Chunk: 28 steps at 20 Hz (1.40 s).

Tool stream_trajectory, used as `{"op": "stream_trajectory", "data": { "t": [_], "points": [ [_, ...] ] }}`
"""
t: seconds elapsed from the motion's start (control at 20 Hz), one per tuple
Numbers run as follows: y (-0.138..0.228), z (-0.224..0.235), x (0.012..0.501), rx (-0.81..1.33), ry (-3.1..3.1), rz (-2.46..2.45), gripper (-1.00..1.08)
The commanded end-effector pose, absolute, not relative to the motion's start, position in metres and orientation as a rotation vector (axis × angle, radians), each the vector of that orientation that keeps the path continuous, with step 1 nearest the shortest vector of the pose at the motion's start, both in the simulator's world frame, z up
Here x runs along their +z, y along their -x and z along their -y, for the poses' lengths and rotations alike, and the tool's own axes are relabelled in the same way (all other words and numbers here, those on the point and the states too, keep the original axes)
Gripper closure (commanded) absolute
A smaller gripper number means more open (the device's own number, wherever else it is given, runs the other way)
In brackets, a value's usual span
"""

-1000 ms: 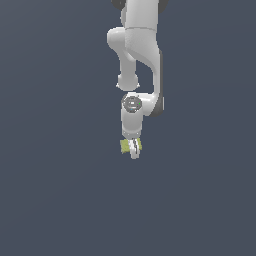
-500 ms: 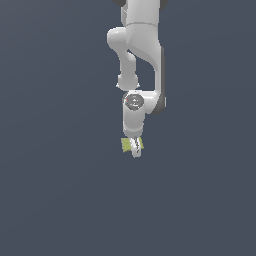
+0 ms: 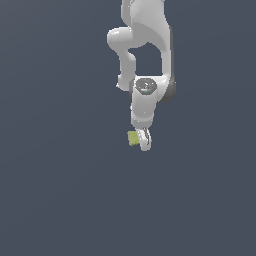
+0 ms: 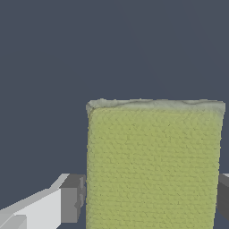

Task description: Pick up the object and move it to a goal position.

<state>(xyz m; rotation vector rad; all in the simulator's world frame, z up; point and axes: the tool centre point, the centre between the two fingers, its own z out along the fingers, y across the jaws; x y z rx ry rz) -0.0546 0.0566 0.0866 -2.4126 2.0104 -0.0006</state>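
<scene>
Just below the exterior view's centre, slightly toward its right, the small yellow-green block [image 3: 133, 138] is seen at the tip of the white arm [image 3: 145, 50], against a plain dark grey-blue ground [image 3: 55, 190]. Only part of the block is visible in that view, projecting toward the exterior view's left from between the fingers. Just beside it, toward the right, the gripper [image 3: 141, 139] is seen hanging below the rounded wrist housing [image 3: 145, 87], with the arm's upper links rising out of frame above.

On the wrist view, one grey finger pad [image 4: 72, 199] on its white finger is seen pressed against one side face of the block [image 4: 154, 165]; the block's textured, woven-looking yellow-green face fills the space between, with a paler, greyish far edge. A second grey pad [image 4: 223, 197] is partly visible at the block's opposite side, touching it. The fingers are thus clenched on the block, gripping it across its width.

Whether the block is resting on the ground or is lifted clear of it cannot be told; no shadow or contact line is seen.
</scene>
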Motion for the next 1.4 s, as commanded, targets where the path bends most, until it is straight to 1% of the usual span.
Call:
{"op": "stream_trajectory", "data": {
  "t": [0.0,0.55,0.8,1.05,1.35],
  "points": [
    [0.054,-0.069,0.111,-0.002,2.412,-2.01,1.08],
    [0.051,-0.131,0.23,-0.006,2.413,-2.014,1.08],
    [0.049,-0.156,0.275,-0.005,2.413,-2.013,1.08],
    [0.047,-0.174,0.307,-0.003,2.414,-2.012,1.08],
    [0.044,-0.186,0.329,-0.001,2.414,-2.011,1.08]
  ]
}}
